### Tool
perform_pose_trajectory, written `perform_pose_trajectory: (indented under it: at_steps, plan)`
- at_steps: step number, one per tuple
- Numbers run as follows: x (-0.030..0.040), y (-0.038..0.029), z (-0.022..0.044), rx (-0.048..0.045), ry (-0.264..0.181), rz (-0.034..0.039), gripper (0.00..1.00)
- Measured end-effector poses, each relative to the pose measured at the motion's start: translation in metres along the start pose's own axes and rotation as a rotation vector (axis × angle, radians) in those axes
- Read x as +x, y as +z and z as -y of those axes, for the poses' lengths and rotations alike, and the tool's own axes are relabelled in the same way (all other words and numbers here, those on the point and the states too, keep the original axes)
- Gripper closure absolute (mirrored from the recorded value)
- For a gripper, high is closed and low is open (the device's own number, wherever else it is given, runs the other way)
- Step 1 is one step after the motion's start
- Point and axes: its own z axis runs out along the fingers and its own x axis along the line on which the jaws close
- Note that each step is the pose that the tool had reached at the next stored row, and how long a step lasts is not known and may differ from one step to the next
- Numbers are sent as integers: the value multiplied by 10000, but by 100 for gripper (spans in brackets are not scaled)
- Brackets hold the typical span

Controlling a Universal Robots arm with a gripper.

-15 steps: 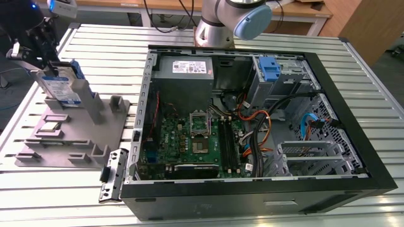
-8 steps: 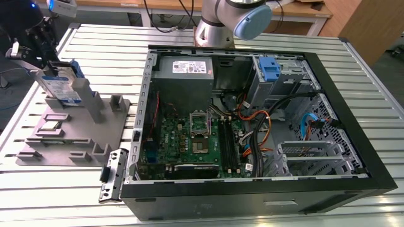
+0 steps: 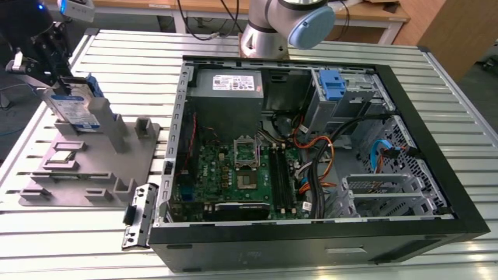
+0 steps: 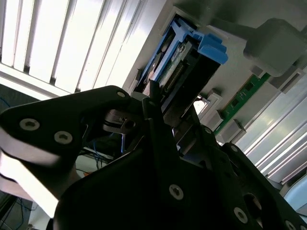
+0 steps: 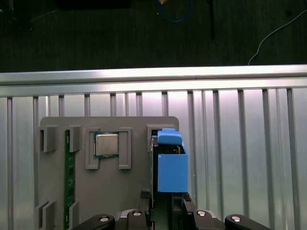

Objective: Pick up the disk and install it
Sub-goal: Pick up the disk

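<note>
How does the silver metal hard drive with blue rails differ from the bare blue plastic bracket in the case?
The silver metal hard drive stands on edge in the grey fixture, outside the black computer case; the bare blue plastic bracket sits inside it. The drive's rails carry a labelled metal body; no drive shows in the bracket. Both show blue plastic.

— What is the disk (image 3: 76, 109) like?
— A flat silver drive with a blue-and-white label and blue plastic side rails.
— And its pose?
— Upright on its edge, label side showing in the exterior view.
— Where?
— At a slot near one corner of the grey holder (image 3: 97, 170), by the holder's rim.
</note>
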Motion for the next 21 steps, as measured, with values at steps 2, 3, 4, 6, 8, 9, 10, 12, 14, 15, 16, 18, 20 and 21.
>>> perform_pose_trajectory:
  at_steps: [2, 3, 4, 6, 8, 9, 10, 12, 14, 15, 16, 18, 20, 21]
  plan:
    - [0, 0, 0, 0, -7, 0, 65]
    - [0, 0, 0, 0, -32, 0, 65]
    - [0, 0, 0, -2, -82, -2, 65]
    - [1, 0, 0, -7, -215, -4, 65]
    - [1, 0, 0, -8, -300, -5, 65]
    - [1, 0, 0, -9, -301, -6, 65]
    - [1, 0, 0, -9, -302, -6, 65]
    - [2, 0, 0, -9, -303, -5, 65]
    - [13, 1, 1, -7, -303, -5, 65]
    - [18, 0, 1, -9, -302, -6, 65]
    - [22, -1, 1, -9, -302, -6, 65]
    - [28, -1, 2, -8, -302, -6, 65]
    - [29, -2, 1, -8, -301, -6, 65]
    - [29, -9, 1, -10, -301, -7, 65]
